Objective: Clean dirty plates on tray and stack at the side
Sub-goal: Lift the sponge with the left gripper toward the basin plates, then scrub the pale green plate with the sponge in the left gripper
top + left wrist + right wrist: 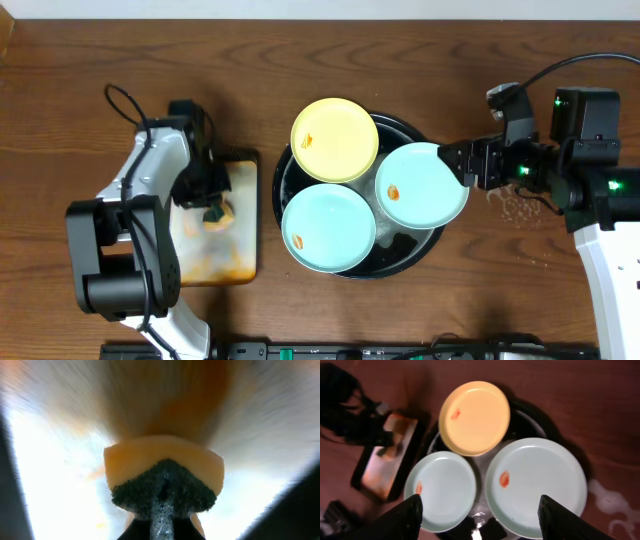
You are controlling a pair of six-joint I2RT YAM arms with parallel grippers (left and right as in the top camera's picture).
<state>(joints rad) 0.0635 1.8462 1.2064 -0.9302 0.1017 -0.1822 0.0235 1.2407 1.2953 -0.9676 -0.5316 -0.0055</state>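
Observation:
Three plates lie on the round black tray (408, 255): a pale yellow plate (334, 139) at the back, a light blue plate (328, 228) in front and a whitish mint plate (420, 185) on the right. Each carries a small orange smear. My right gripper (462, 165) hovers open at the mint plate's right rim. In the right wrist view its fingers (405, 520) stand wide apart over the mint plate (537, 485) and the blue plate (445, 490), holding nothing. My left gripper (162, 510) is shut on the sponge (164, 475), dark green side toward the camera, down on the small orange-stained tray (215, 255).
The rectangular stained tray sits left of the black tray, with the left arm's body (120, 250) beside it. Wet foam spots (520, 208) mark the wood under the right arm. Bare wood-grain tabletop (400, 60) lies behind the trays.

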